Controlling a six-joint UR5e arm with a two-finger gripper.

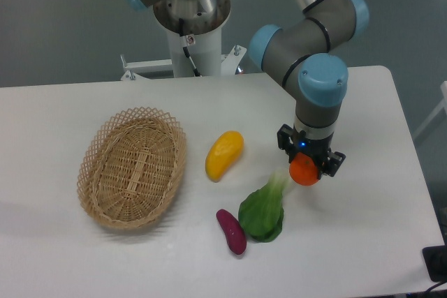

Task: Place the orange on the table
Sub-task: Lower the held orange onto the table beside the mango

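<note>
The orange (304,171) is a small round orange-red ball held under my gripper (307,167), right of the table's middle. The gripper points straight down and its fingers are shut on the orange. The orange is held above the white table (363,228), seen beside the stem of the green leafy vegetable; it does not touch the tabletop. The gripper body hides the top of the orange.
A green leafy vegetable (263,214) lies just left and in front of the orange. A purple eggplant (231,231) lies beside it. A yellow mango-like fruit (224,155) lies at the middle. An oval wicker basket (133,167) stands at the left.
</note>
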